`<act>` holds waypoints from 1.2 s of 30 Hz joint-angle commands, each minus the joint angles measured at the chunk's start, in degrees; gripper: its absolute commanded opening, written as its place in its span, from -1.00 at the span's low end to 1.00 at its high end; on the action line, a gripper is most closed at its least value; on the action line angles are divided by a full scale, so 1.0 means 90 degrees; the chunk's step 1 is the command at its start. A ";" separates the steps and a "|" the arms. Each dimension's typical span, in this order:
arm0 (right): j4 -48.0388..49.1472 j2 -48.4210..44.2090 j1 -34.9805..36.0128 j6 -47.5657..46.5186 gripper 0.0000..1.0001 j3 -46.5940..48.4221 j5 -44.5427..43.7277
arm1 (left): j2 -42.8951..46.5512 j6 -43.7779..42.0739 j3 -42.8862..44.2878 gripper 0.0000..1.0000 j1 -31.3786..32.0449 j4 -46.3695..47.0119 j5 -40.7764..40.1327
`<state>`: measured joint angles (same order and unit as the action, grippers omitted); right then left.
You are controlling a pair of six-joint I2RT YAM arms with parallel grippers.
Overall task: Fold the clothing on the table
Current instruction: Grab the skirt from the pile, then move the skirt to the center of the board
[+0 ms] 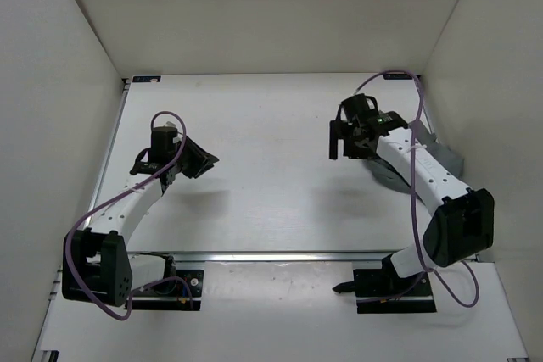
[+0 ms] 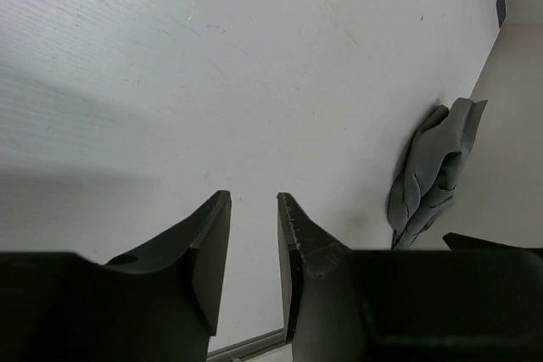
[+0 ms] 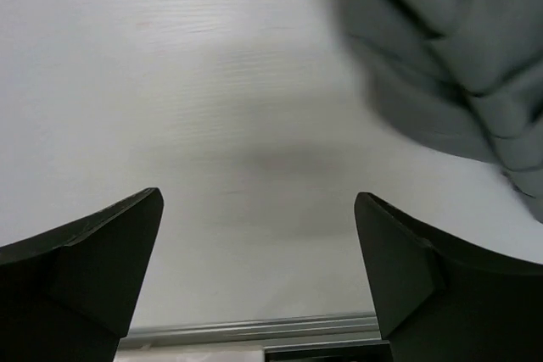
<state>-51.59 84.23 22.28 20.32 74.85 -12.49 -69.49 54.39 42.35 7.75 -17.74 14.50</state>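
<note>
From above, the clothing (image 1: 443,155) was mostly hidden. The right arm lay across it, and only a grey scrap showed at the table's (image 1: 271,184) right edge, hard against the wall. Its shape could not be made out from up there.

The left wrist camera gave more: the clothing (image 2: 433,171) was a bunched, wrinkled grey heap pressed against the foot of the wall, with its lower end cut off behind the camera's own black housing. The right wrist view caught it too, in the top right corner, but the clothing (image 3: 458,65) was blurred and ran out of frame.

The left gripper (image 2: 253,199) hung well apart from the heap. Its jaws were partly parted with a narrow gap, and only bare table showed between them. From above, the left gripper (image 1: 202,160) was just a dark wedge, its gap unreadable.

The right gripper (image 3: 259,201) stood spread wide and held nothing, with the heap just beyond its right finger. In the top view, the right gripper (image 1: 342,147) pointed its fingers down beside the garment. The silver rail (image 3: 254,328) ran along the bottom of that wrist view.
</note>
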 commanded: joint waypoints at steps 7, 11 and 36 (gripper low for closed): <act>0.1894 -0.0277 -0.3870 -0.0704 0.98 -0.1168 0.1300 | -0.0003 0.0011 -0.0095 -0.22 0.0047 0.0154 0.0020; 0.2002 0.0902 -0.4058 -0.0695 0.98 -0.1003 0.1232 | -0.0013 0.0011 -0.0047 -0.23 0.0077 0.0106 0.0049; 0.0687 -0.0502 -0.0913 0.0683 -1.00 0.0709 0.3761 | 0.0241 -0.0876 0.1309 -0.22 -0.0617 -0.0958 -0.0009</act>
<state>-38.15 76.77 16.27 25.17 85.93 18.74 -69.28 50.35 49.54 2.20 -23.22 15.35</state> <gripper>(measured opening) 0.008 0.391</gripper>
